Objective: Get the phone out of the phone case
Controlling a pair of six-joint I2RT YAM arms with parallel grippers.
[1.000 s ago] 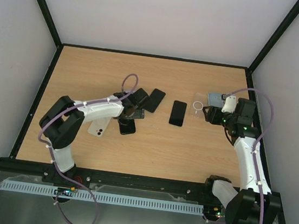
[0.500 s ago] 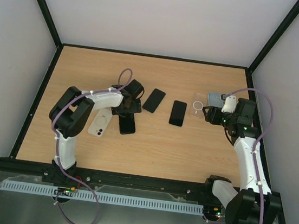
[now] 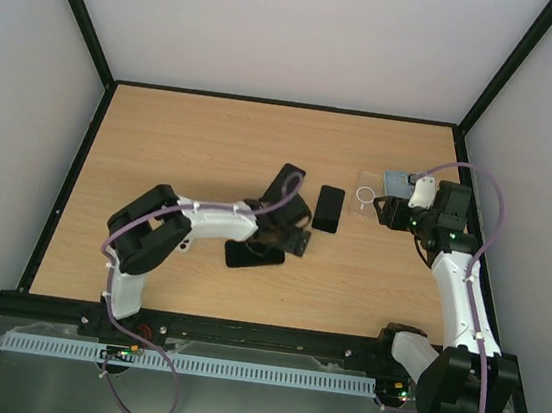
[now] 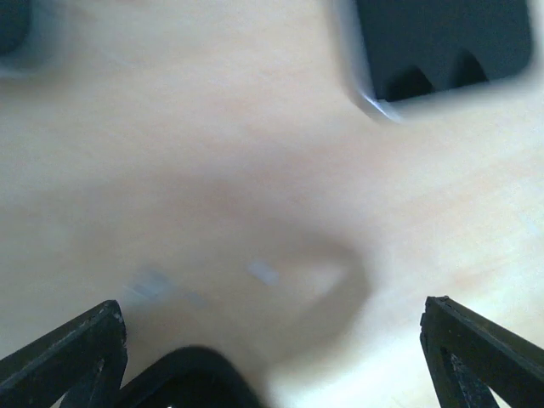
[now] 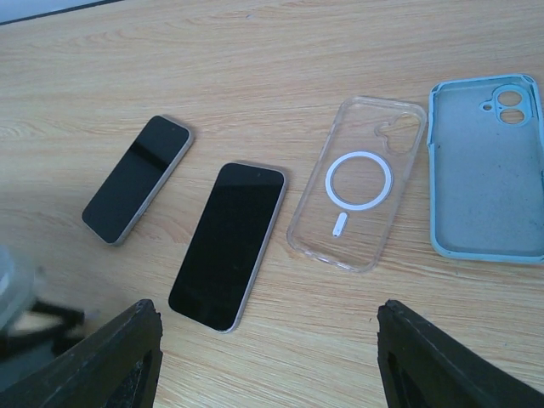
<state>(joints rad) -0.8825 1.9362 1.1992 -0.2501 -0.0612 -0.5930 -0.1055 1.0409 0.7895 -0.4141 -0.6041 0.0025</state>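
My left gripper [image 3: 291,231] is open and empty, low over the table's middle; its view [image 4: 270,340] is blurred. A black phone [image 3: 255,255] lies flat just left of it. A dark rounded corner [image 4: 191,382] shows between the fingers, and a silver-edged phone corner [image 4: 442,42] lies ahead. Two bare dark phones [image 5: 138,178] [image 5: 229,245] lie side by side; they also show from above [image 3: 284,182] [image 3: 328,209]. My right gripper [image 3: 381,211] is open and empty [image 5: 268,340], held above the table near an empty clear case [image 5: 359,194].
An empty light-blue case [image 5: 486,170] lies right of the clear case, near the table's right edge [image 3: 464,189]. The left arm [image 3: 213,224] stretches across the middle of the table and hides what lies beneath it.
The left arm swung right, from the phone pile to the table's middle. The black phone now lies crosswise, nearer the front. The white phone is now mostly hidden. The right arm held still.
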